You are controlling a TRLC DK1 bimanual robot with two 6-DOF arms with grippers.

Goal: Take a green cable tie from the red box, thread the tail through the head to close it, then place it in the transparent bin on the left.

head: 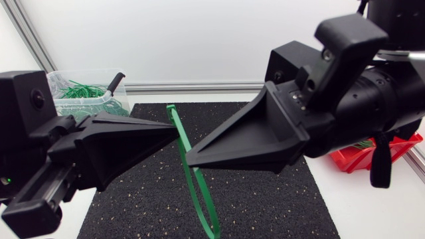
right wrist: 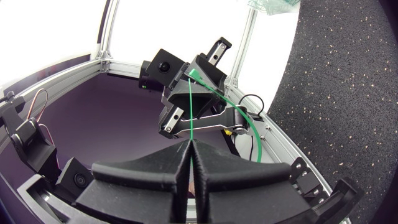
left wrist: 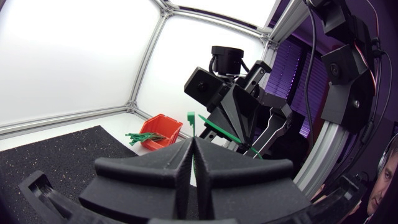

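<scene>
green cable tie (head: 184,143) is held in the air above the middle of the black mat (head: 265,199), pinched from both sides. in the head view its long axis runs from 12 o'clock, where the small square head (head: 170,107) stands free, down to 5 o'clock, where the strap doubles into a loop and runs out of view.

left gripper (head: 178,136) comes in from 9 o'clock and is the nearer one to the head. its fingers are pressed together on the strap just under the head, which pokes out past the fingertips in its own wrist view (left wrist: 191,118). right gripper (head: 189,158) comes in from 3 o'clock, a little lower. it is also clamped flat on the strap, and from its wrist view the tie runs straight ahead from its fingertips (right wrist: 191,144) towards the other gripper. the two sets of fingertips are just beside each other.

i cannot tell whether the tail has entered the head. the next move likely turns on that short straight stretch lining up with the head.

clear bin (head: 106,101) sits at 10 o'clock and red box (head: 405,147) at 4 o'clock, both well apart from the tie.
</scene>
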